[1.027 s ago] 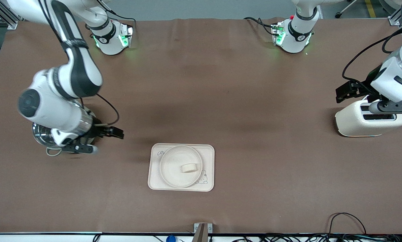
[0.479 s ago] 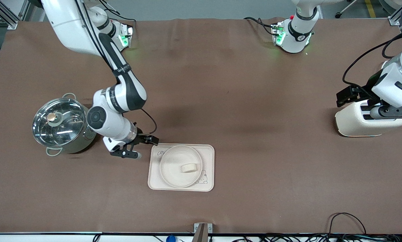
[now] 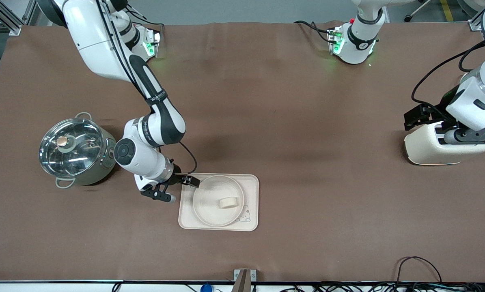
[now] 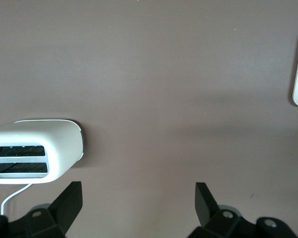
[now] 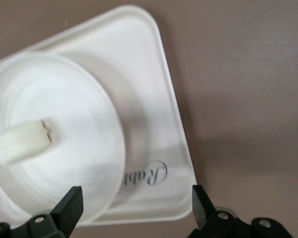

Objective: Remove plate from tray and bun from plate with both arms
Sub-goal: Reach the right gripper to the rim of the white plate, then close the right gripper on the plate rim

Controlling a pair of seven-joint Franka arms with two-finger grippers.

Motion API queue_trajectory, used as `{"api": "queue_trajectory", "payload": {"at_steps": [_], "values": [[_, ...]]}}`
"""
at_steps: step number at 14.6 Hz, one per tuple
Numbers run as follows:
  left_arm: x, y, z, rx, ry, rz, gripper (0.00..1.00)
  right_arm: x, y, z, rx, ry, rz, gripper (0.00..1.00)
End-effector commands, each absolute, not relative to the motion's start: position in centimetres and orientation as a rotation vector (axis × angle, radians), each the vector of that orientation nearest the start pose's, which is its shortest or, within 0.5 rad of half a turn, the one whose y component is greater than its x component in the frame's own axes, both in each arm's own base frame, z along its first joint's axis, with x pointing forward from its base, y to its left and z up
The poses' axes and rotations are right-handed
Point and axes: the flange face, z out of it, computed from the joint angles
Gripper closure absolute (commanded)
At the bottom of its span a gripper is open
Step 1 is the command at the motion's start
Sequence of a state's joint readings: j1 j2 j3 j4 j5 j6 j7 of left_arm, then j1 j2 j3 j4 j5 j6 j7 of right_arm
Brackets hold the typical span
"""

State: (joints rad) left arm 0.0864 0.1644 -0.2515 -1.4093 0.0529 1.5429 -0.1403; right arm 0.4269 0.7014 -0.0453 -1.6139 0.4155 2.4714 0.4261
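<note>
The round cream plate (image 3: 210, 202) lies on the rectangular rabbit tray (image 3: 252, 182) near the table's middle. The pale bun (image 3: 228, 202) sits on the plate. My right gripper (image 3: 181, 186) hangs open and empty over the tray corner toward the right arm's end. In the right wrist view, its open fingers (image 5: 136, 203) frame that tray corner (image 5: 154, 134), with the plate (image 5: 64, 168) and bun (image 5: 22, 141) beside it. My left gripper (image 3: 423, 115) is open and empty by the toaster; the left wrist view (image 4: 139, 198) shows bare table between its fingers.
A steel pot with a glass lid (image 3: 74, 150) stands toward the right arm's end. A cream toaster (image 3: 437, 146) stands at the left arm's end, also in the left wrist view (image 4: 35, 151). Cables lie along the front edge.
My right arm has swung from over the pot to the tray's corner, uncovering the pot. My left arm has barely shifted by the toaster.
</note>
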Motion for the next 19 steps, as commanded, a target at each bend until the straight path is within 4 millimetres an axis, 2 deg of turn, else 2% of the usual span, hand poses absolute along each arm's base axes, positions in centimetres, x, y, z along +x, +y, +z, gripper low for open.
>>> {"api": "queue_trajectory", "payload": {"at_steps": [1,2,3,4,5,7,12,15,19], "values": [[59.8,-8.2,61.1,-3.114,0.048,0.009,0.00,66.7,28.6,21.6,-2.741,0.627,-0.126,0.06],[59.9,-8.1,61.0,-3.114,0.048,0.012,0.00,66.3,29.6,21.3,-2.742,0.616,-0.136,0.11],[59.9,-8.0,61.0,-3.114,0.045,0.009,0.00,66.2,29.9,21.0,-2.743,0.609,-0.147,0.17],[59.9,-8.0,61.0,-3.114,0.045,0.009,0.00,66.2,30.0,21.1,-2.743,0.604,-0.154,0.20],[59.9,-7.9,61.1,-3.114,0.043,0.007,0.00,66.2,29.9,21.0,-2.748,0.600,-0.158,0.20],[59.9,-8.0,60.9,-3.114,0.045,0.012,0.00,66.2,29.9,20.6,-2.757,0.583,-0.164,0.29],[59.9,-7.6,61.0,-3.114,0.045,0.010,0.00,66.4,29.4,19.9,-2.749,0.597,-0.204,0.62],[59.9,-7.6,61.0,-3.114,0.048,0.010,0.00,66.3,29.3,19.5,-2.753,0.600,-0.199,0.71],[59.9,-7.5,61.0,-3.112,0.043,0.009,0.00,66.4,28.8,19.4,-2.753,0.607,-0.199,0.90]]}}
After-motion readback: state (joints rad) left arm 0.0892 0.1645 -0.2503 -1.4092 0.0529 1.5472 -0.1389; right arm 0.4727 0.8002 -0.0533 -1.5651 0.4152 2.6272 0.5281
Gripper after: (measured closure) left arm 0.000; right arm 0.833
